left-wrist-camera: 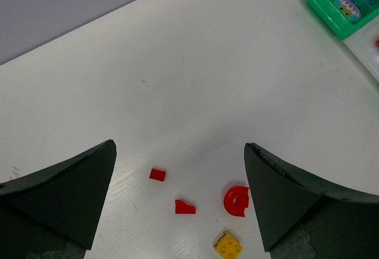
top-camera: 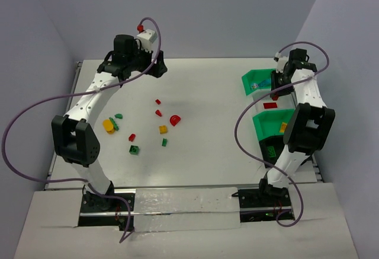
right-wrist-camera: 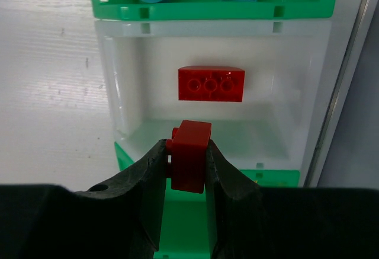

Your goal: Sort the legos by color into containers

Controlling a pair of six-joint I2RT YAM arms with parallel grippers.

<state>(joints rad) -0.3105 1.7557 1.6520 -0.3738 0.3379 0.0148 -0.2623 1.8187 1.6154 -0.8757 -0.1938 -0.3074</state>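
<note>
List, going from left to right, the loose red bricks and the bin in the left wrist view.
small flat square red plastic brick → notched red plastic brick → ring-shaped red plastic brick → bright green plastic bin

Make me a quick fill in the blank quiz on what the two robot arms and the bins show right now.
1. The small plastic brick clamped in the right gripper is coloured ___.
2. Inside the white plastic bin lies exactly ___ wide red brick.
3. The left gripper hovers over the white table with its jaws ___.

Missing words: red; one; open.
</note>
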